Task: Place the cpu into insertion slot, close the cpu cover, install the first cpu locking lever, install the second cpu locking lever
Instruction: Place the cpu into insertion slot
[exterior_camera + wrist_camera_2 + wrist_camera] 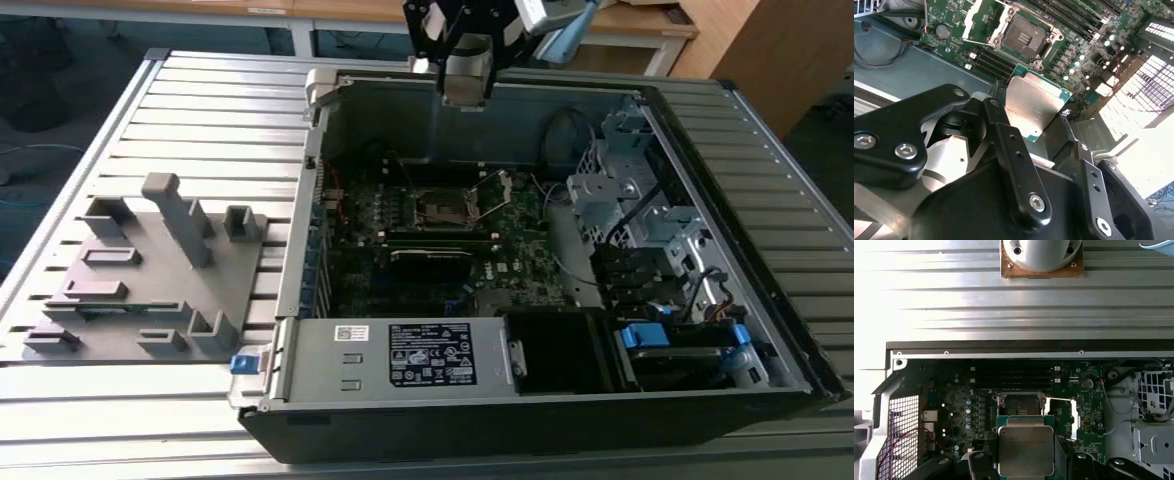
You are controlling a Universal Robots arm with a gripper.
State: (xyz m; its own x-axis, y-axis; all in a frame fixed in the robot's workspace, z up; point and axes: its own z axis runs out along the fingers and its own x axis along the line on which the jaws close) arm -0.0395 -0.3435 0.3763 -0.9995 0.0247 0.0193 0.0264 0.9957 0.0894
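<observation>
On the table lies the open computer case, its walls ringing the insertion slot. High above that slot, free air between, my end effector clamps the cpu by two opposite edges.

You can see the cpu has a dull silver-grey top and a green edge. The gripper is black with shiny silver screws. The insertion slot is dark inside a silver rim. The circuit board is green. The table is silver with long stripes. The plastic stand is plain grey. The small clip is blue.
</observation>
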